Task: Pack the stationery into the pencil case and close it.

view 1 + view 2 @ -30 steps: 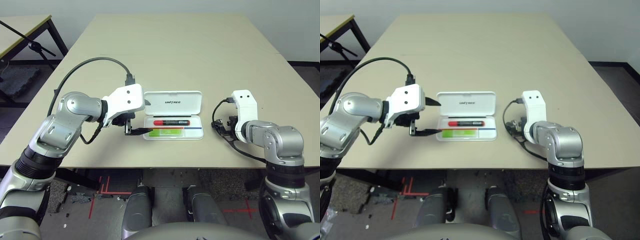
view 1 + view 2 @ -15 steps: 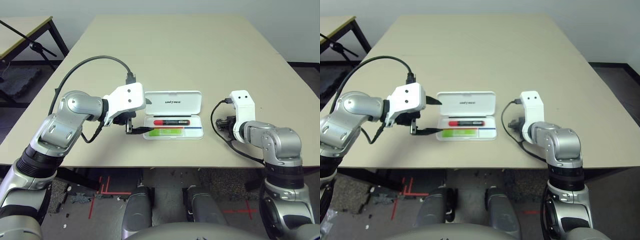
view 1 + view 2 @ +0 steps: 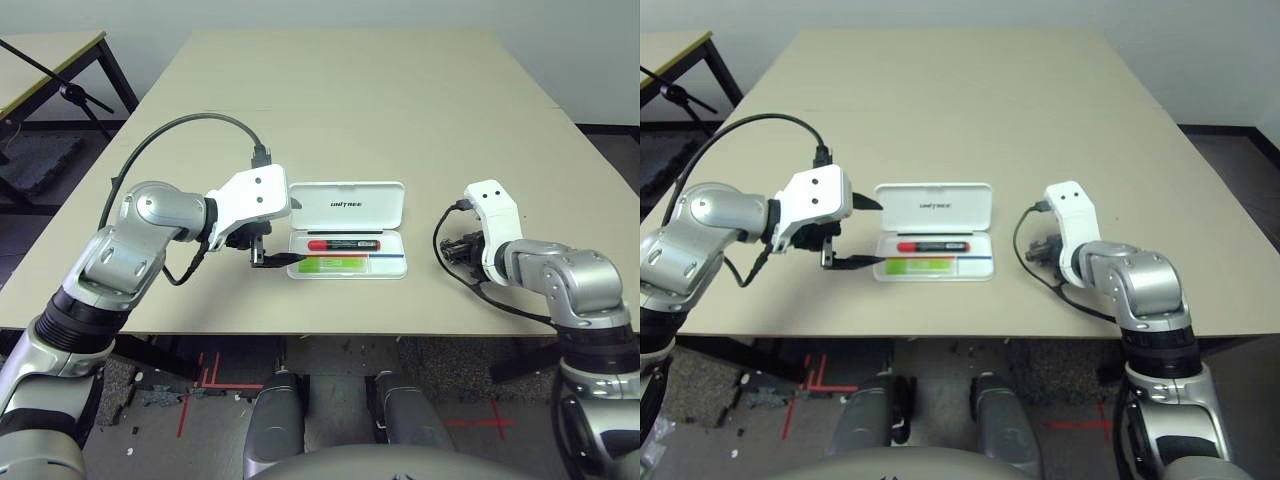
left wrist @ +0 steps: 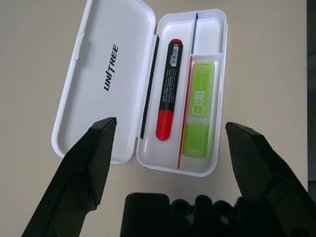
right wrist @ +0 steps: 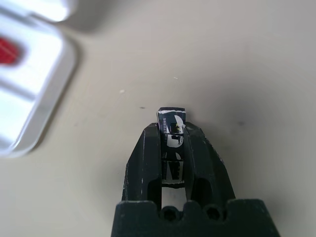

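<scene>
Left wrist view: marker point(image 4: 169, 91) in case point(image 4: 165, 152).

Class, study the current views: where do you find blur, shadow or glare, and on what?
Right wrist view: the pencil case is out of focus and its red marker a blurred patch, with soft shadow along the case's edge; left wrist view: crisp lettering on the lime-green highlighter; left eye view: pale sheen on the silver forearms.

Marker point(image 4: 169, 91) in case point(image 4: 106, 81), behind highlighter point(image 4: 198, 106); lid point(image 3: 346, 207) behind both.
</scene>
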Controlling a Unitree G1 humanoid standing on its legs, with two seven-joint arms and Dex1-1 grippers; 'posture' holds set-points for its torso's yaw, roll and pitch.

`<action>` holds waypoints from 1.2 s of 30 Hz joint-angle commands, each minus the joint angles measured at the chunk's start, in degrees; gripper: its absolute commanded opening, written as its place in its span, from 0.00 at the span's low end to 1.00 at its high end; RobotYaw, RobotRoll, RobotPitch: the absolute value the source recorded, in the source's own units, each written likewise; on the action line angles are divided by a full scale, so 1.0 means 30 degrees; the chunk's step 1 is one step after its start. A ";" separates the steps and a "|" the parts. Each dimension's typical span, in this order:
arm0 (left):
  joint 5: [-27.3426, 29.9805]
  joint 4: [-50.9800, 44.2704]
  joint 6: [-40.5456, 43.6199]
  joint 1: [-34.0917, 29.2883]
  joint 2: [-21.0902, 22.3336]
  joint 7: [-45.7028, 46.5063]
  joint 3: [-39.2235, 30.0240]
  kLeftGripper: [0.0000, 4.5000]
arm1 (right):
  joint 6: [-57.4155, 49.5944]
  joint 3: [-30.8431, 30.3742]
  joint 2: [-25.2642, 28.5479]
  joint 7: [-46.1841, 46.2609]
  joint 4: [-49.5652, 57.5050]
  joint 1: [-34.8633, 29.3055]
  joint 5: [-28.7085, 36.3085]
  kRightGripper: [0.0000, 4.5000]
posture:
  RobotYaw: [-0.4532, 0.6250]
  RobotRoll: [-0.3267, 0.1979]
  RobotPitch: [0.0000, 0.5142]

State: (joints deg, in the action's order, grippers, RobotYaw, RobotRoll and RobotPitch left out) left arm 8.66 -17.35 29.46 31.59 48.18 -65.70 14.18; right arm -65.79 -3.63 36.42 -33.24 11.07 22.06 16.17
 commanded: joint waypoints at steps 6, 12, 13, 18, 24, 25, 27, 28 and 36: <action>-0.0178 -0.0136 -0.0009 0.0027 0.0003 -0.0036 0.0346 1.00 | 0.9538 -0.2408 0.3269 -0.8419 -0.2355 0.0727 -0.0238 0.07 | 0.40 0.62 0.13; -0.0183 -0.0248 0.0135 -0.0032 -0.0002 0.0051 0.0363 1.00 | 1.5465 -0.3758 0.4524 -1.2440 -0.4570 0.1246 -0.1813 0.07 | 0.40 0.62 0.11; -0.0185 -0.0286 0.0165 -0.0048 0.0010 0.0067 0.0357 1.00 | 1.6010 -0.3779 0.4482 -1.2765 -0.4882 0.1425 -0.1951 0.07 | 0.40 0.62 0.11; -0.0207 -0.0344 0.0259 -0.0073 0.0039 0.0095 0.0358 1.00 | 1.7587 -0.3862 0.3981 -1.4346 -0.5557 0.2131 -0.1820 0.07 | 0.41 0.62 0.10; -0.0289 -0.0383 0.0295 -0.0046 -0.0076 0.0156 0.0529 1.00 | 1.8198 -0.4301 0.3458 -1.5265 -0.5021 0.2189 -0.2196 0.07 | 0.41 0.62 0.10; -0.0283 -0.0412 0.0317 -0.0051 -0.0109 0.0169 0.0561 1.00 | 1.8253 -0.4372 0.3426 -1.5362 -0.4939 0.2178 -0.2272 0.07 | 0.41 0.62 0.10; -0.0294 -0.0465 0.0344 -0.0086 -0.0160 0.0195 0.0630 1.00 | 1.8230 -0.4490 0.3149 -1.5303 -0.4790 0.2376 -0.2420 0.07 | 0.41 0.62 0.10; -0.0317 -0.0451 0.0337 -0.0086 -0.0172 0.0205 0.0654 1.00 | 1.8283 -0.4566 0.2985 -1.5239 -0.4801 0.2526 -0.2550 0.07 | 0.41 0.62 0.10; -0.0524 -0.0455 0.0376 -0.0098 -0.0311 0.0333 0.0754 1.00 | 1.9244 -0.5137 0.1517 -1.4565 -0.5831 0.3501 -0.3856 0.07 | 0.42 0.62 0.11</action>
State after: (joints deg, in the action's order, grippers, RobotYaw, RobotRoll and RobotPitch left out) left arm 7.65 -17.80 30.12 31.57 47.48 -65.11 15.69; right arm -9.32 -17.90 41.39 -77.41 -5.07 32.07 6.01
